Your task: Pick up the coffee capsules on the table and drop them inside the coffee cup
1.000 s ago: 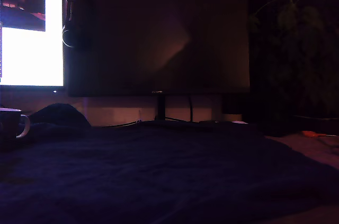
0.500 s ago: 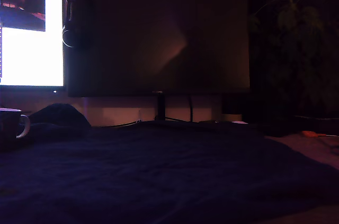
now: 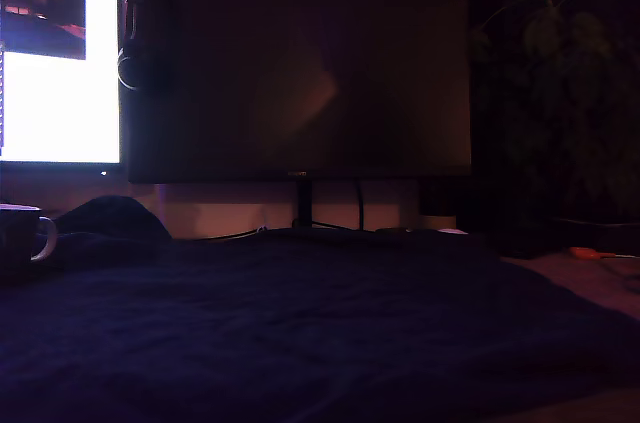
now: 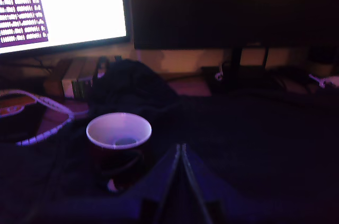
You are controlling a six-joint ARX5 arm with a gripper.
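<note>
Darkness covers most of the scene. Taken largest first, the bench (image 3: 300, 333) is seen draped in dark navy cloth with soft folds, filling the lower half of the exterior view. Behind it a wide unlit monitor (image 3: 300, 78) is stood on a thin stand, and a lit white screen (image 3: 60, 53) is placed at that monitor's side, toward the exterior view's left. A dark speaker-like shape (image 3: 145, 33) is set between the two screens. A dark bundled cloth (image 3: 115, 218) is heaped on the bench below the lit screen.

The coffee cup (image 3: 22, 228) is found at the far edge of the exterior view's left, just beside the bundled cloth, upright, with its pale rim and pale loop handle turned toward the monitor. In the wrist view the cup (image 4: 118, 147) is shown from above with its pale interior open and a small dark patch at the bottom; what that patch is cannot be told.

The claw (image 4: 181, 150) is seen only in the wrist view, its two fingers (image 4: 198, 181) pressed together with no gap and nothing held between them. Its tips are held well above the bench, short of the cup, apart from it. No capsule can be made out with certainty in either view.
</note>
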